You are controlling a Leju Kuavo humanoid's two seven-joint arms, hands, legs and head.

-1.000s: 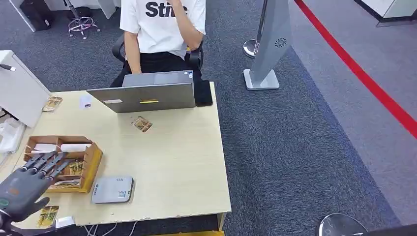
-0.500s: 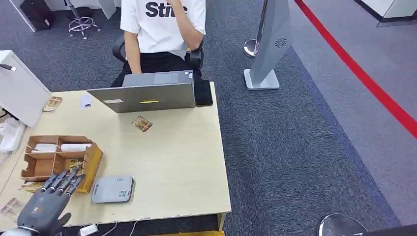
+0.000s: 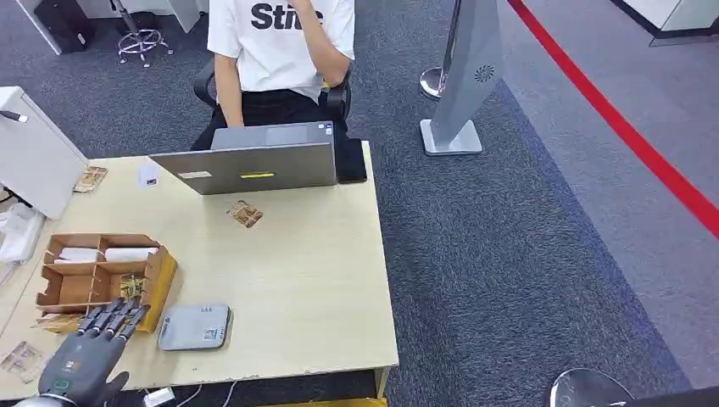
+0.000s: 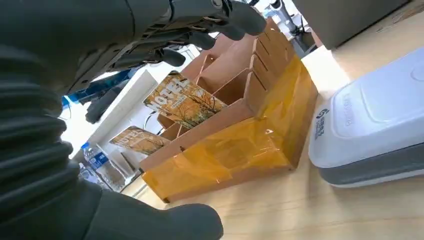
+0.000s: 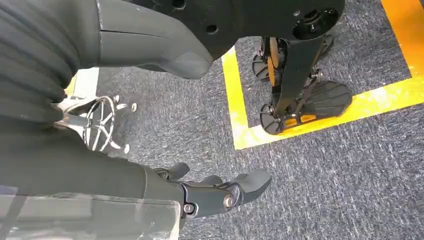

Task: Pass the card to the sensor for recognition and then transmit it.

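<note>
The left robot hand [image 3: 85,360] is hovering over the near-left corner of the pale wooden tabletop [image 3: 297,280], fingers spread wide and holding nothing, pointing at the brown cardboard compartment tray [image 3: 102,280]. Orange-printed cards [image 4: 182,100] are standing inside that tray. The flat grey-and-white sensor box [image 3: 194,327] is lying just beside it. The right robot hand [image 5: 220,192] is hanging over grey carpet [image 5: 350,190], fingers loosely apart, empty.

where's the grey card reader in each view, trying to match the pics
Head view: the card reader lies on the table's near edge, just right of the wooden organizer and of the left hand.
Left wrist view: the card reader fills the picture's right side, beside the organizer's orange-taped wall.
Right wrist view: not in it; that camera looks at carpet.
Shared landmark: the wooden organizer.
</note>
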